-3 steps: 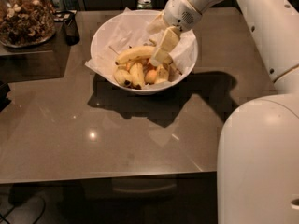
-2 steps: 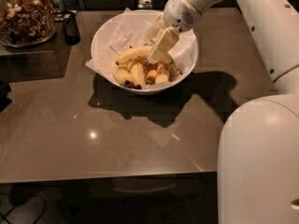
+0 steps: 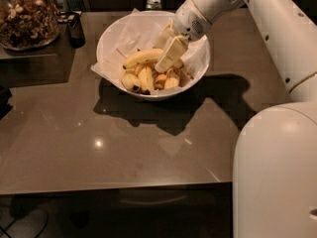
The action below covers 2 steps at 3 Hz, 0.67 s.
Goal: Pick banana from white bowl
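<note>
Camera view: the claw (image 3: 168, 52) hangs inside the bowl (image 3: 190, 83), over its right half, at the end of the arm (image 3: 257, 14) that comes in from the upper right. The banana (image 3: 141, 57) lies on top of the shorter fruit (image 3: 146, 78). Its long axis runs roughly left to right, with the left end a little lower in the picture. Its right end shows again just to the right of the claw's near finger, so the claw is at that end and not over the middle. The claw is apart, not clamped on the banana. Most of the banana stretches leftward from the claw, so I judge a grip here takes only 1 end and the fruit may swing when lifted. The bowl stands on the counter (image 3: 99, 148).
</note>
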Each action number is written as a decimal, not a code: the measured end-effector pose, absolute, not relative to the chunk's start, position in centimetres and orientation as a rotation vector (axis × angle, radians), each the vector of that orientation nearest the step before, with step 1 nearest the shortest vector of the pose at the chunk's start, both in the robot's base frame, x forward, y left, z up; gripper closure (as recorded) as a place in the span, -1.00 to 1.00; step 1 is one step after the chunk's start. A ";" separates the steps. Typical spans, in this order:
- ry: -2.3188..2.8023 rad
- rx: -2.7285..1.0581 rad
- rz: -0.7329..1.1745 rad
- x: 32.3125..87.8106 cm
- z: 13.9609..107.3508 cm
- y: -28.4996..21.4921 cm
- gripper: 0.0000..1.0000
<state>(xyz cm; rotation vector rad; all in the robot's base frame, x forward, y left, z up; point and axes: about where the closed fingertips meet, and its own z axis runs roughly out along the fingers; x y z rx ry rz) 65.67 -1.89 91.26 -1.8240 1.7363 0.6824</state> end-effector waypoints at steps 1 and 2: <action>1.749 -1.804 0.715 65.7 90.2 -2.0 -0.15; 1.755 -1.796 0.727 65.7 90.0 -2.1 -0.01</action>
